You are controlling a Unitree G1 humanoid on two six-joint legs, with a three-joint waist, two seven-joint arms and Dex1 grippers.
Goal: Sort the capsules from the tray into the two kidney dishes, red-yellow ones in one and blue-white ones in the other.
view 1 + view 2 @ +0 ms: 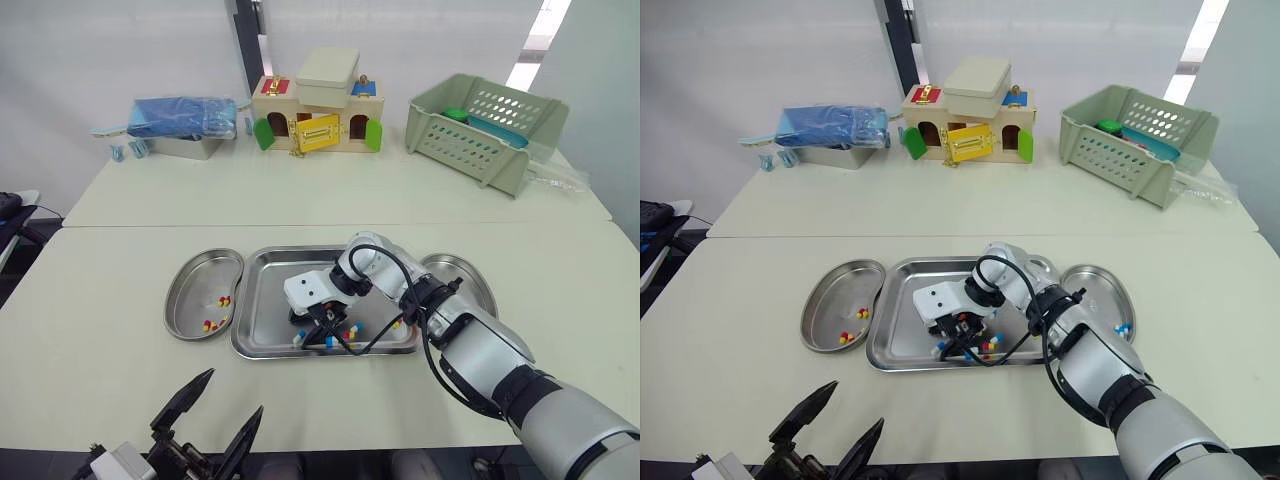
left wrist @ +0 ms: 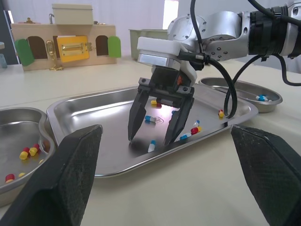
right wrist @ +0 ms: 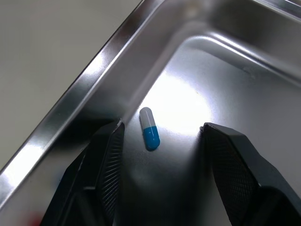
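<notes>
— Where was the right gripper [image 2: 149,136]?
— Down in the steel tray [image 1: 268,300], near its front edge, with its fingers partly open and gripping nothing
— And the capsule it was over?
— A blue-white capsule [image 3: 150,135] lay flat on the tray floor between the two fingertips. In the right wrist view it touched neither. Other loose capsules [image 2: 195,129], in both colours, lay scattered just beside it
— What about the dishes?
— The left kidney dish [image 1: 190,290], just beside the tray, held a few red-yellow capsules [image 1: 215,322]. The right kidney dish [image 1: 1095,290] held a couple of blue-white capsules [image 2: 261,98]
— And the left gripper [image 1: 232,393]?
— It hung above the table [image 1: 100,300] in front of the tray, well apart from it, fingers parted and empty
</notes>
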